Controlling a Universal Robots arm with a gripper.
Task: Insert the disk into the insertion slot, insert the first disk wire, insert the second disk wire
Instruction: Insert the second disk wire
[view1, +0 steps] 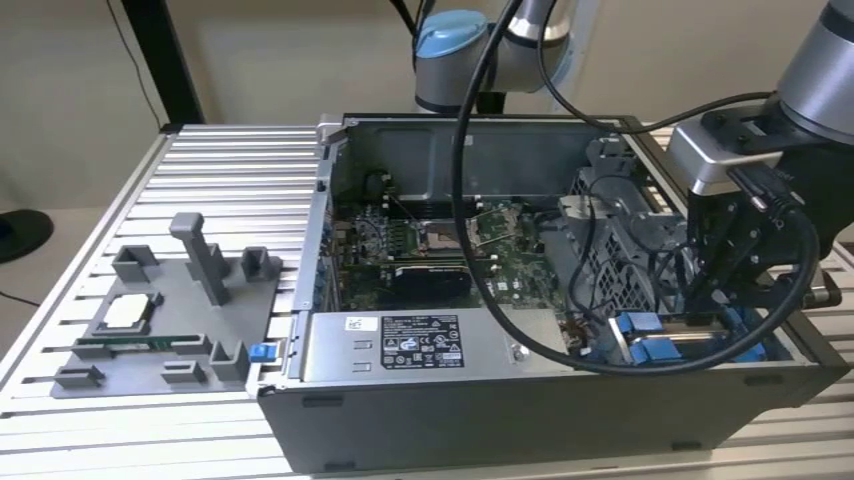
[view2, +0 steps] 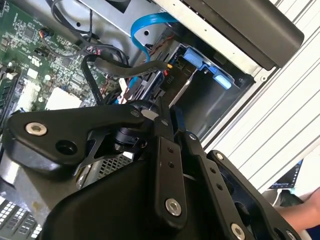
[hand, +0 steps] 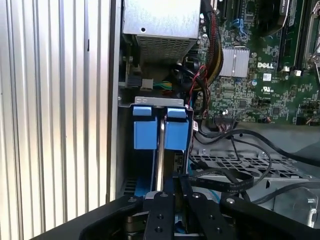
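Observation:
The open computer case (view1: 534, 420) stands on a slatted table. My gripper (view1: 703, 308) reaches down into its corner at the exterior view's right. The disk (view1: 661, 345) stands on edge there in its bright blue frame (hand: 150, 131), set into the grey metal insertion slot (hand: 125, 150). In the first wrist view its thin silver edge runs straight in between my fingers (hand: 160, 210), which sit close together on it. The second wrist view has my gripper (view2: 162, 105) just short of the blue frame (view2: 207, 66). A black wire (view2: 125, 70) and a blue wire (view2: 145, 25) hang loose beside the slot.
The motherboard (view1: 427, 240) fills the case floor, with the labelled power-supply box (view1: 414, 345) at the near wall. A perforated grey cage (hand: 240, 162) with black cables over it borders the slot. A grey parts fixture (view1: 160, 320) lies on the table. A hand (view2: 305, 212) is at the table edge.

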